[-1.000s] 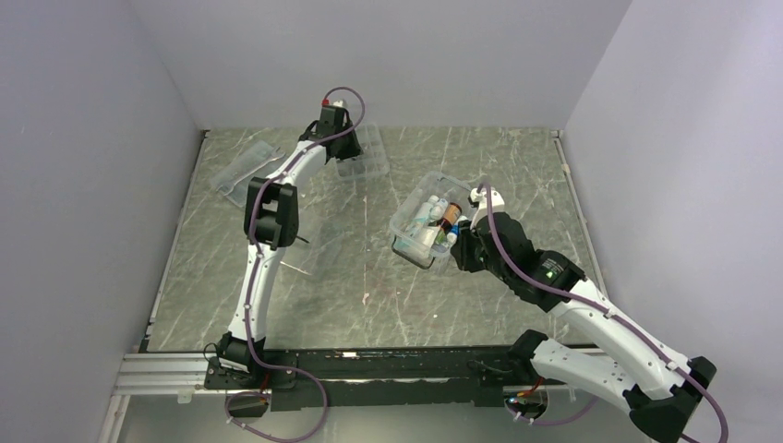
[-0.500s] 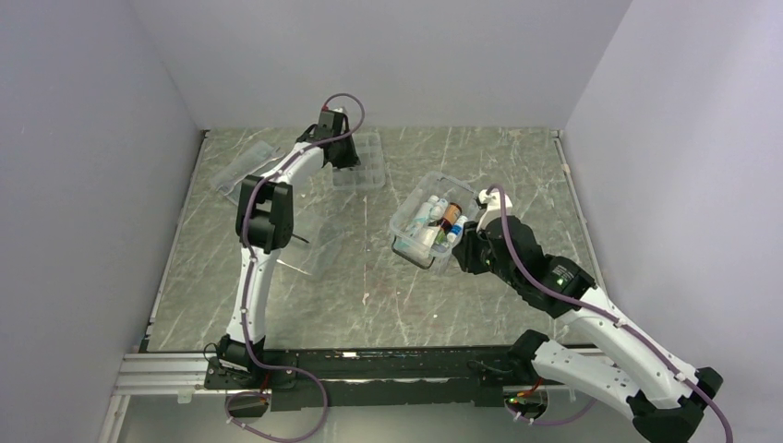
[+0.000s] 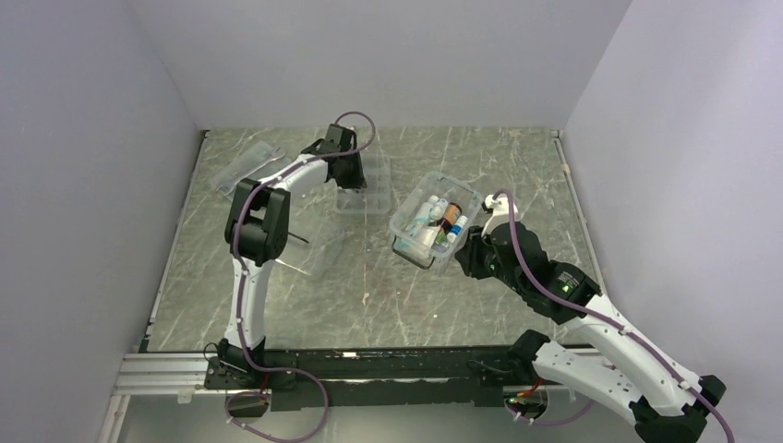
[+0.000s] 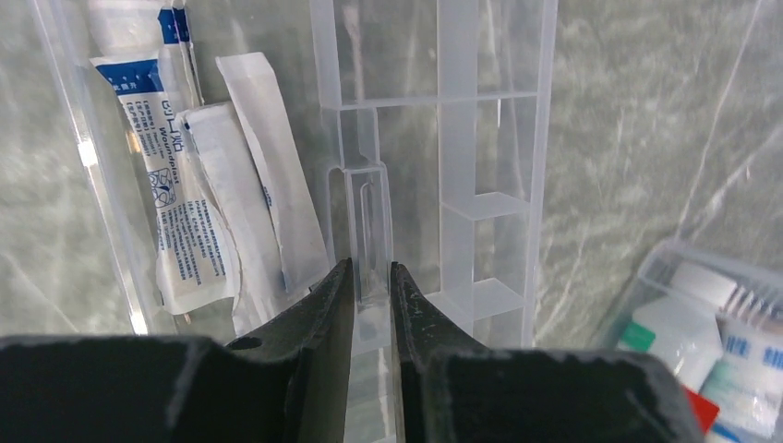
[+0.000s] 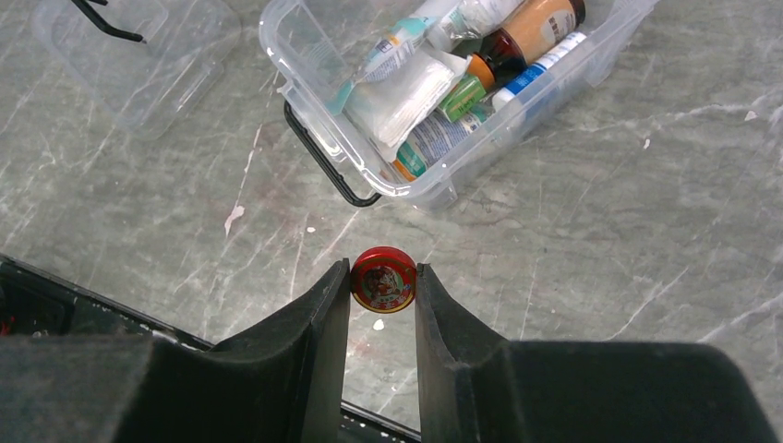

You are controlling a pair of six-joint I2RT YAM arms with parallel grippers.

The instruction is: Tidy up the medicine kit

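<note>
Gray stone worktop, pale walls: both grippers are busy and the medicine kit sits open.

Right gripper (image 5: 382, 275) is squeezed shut on a little round red tin (image 5: 383, 281), up over the worktop (image 5: 600, 277). Just past it sits the medicine kit (image 5: 294, 81), right of the middle, with no lid on. It is a see-through tub with a dark handle (image 5: 319, 164) on its front, packed with a brown bottle (image 5: 531, 23), tubes and white packets. I think it is hard, smooth and slippery, and heavier now that it is full. It might crack if squeezed hard. The handle or a side wall looks like the best place to grab. A clear lid (image 5: 138, 55) lies apart from it. Far off, the left gripper (image 4: 371, 277) is pinched on a thin wall of a flat clear case (image 4: 480, 138).
</note>
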